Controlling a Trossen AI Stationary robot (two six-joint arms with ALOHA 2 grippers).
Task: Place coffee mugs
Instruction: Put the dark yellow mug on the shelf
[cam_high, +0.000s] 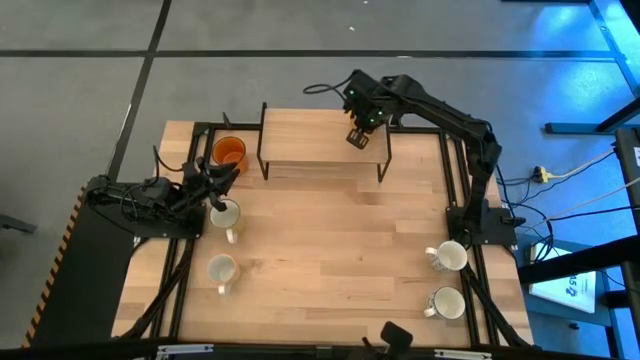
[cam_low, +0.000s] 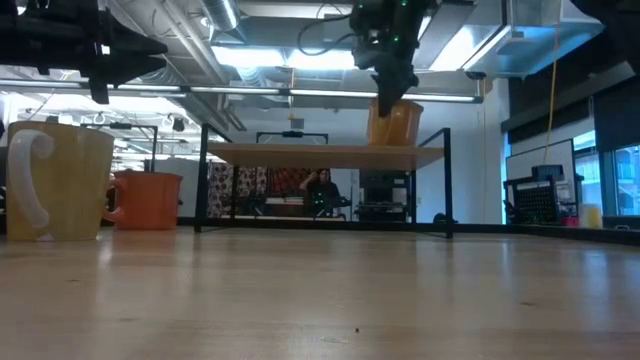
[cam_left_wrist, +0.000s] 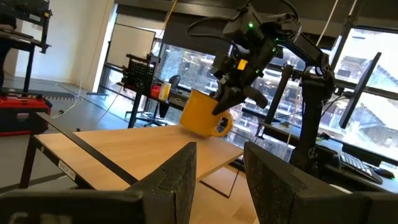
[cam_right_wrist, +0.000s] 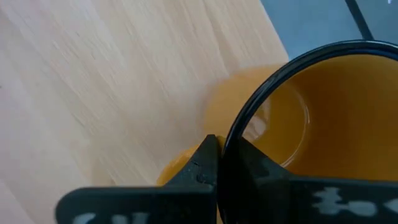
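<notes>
The amber-yellow mug (cam_left_wrist: 200, 114) sits tilted over the right part of the raised wooden shelf (cam_high: 310, 138), at the table's far side. My right gripper (cam_high: 358, 136) is shut on it from above. My left gripper (cam_left_wrist: 221, 177) hangs open above a white mug (cam_high: 225, 214) near the table's left edge and touches nothing. The orange mug (cam_high: 229, 152) stands on the table just left of the shelf. A second white mug (cam_high: 221, 268) stands nearer on the left. Two more white mugs (cam_high: 450, 256) (cam_high: 447, 302) stand on the right. My right gripper holds the amber-yellow mug by its rim (cam_right_wrist: 249, 118), close to the handle (cam_left_wrist: 222, 126). One finger (cam_right_wrist: 208, 163) is outside the wall and the other inside. The fingers come from above, pointing down. The mug hangs tilted, its base at the shelf top; whether it rests there I cannot tell.
The shelf stands on thin black legs (cam_low: 447, 182), with open room under it. Black frame rails (cam_high: 458, 170) run along the table's left and right sides. The middle of the tabletop (cam_high: 330, 250) is bare wood. A person (cam_low: 322, 190) sits far off in the room behind.
</notes>
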